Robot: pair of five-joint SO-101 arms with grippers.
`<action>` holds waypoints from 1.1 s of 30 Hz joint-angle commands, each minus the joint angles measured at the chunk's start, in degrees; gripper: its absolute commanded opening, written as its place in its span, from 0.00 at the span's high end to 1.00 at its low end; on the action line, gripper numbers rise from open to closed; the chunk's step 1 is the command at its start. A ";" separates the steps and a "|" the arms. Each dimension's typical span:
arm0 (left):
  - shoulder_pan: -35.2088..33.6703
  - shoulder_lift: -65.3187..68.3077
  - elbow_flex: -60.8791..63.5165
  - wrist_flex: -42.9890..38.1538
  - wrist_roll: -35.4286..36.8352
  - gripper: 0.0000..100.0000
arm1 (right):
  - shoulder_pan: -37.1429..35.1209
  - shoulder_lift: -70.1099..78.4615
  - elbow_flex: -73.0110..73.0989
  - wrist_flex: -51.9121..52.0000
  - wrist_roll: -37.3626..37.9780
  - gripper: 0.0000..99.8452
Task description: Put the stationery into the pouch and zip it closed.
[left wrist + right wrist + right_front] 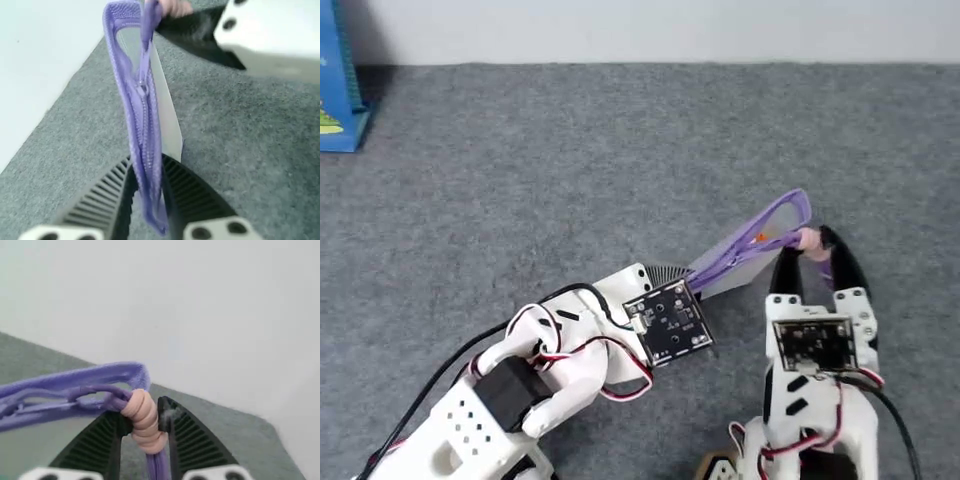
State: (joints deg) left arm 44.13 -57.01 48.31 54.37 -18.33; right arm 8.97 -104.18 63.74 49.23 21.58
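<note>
Pouch spans both claws, long axis running from left claw, clenched on its end, to right claw, pinching pink pull; mouth seemingly part-open.

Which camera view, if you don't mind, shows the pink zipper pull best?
The right wrist view: the pink zipper pull sits close up, ribs visible, in the right gripper. The high view shows a small pink spot at the pouch end; the left wrist view catches a bit at its edge.
</note>
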 commanded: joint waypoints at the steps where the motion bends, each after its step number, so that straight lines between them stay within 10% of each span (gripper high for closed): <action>1: -0.79 -1.05 -0.40 2.99 -0.35 0.99 | 6.29 0.48 0.44 -5.67 0.35 0.99; 33: -6.42 -14.51 1.27 7.03 -0.35 0.99 | 21.85 0.31 14.86 -18.95 4.84 0.99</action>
State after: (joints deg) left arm 40.70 -69.14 50.68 61.23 -18.42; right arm 29.63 -104.26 78.51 29.01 26.42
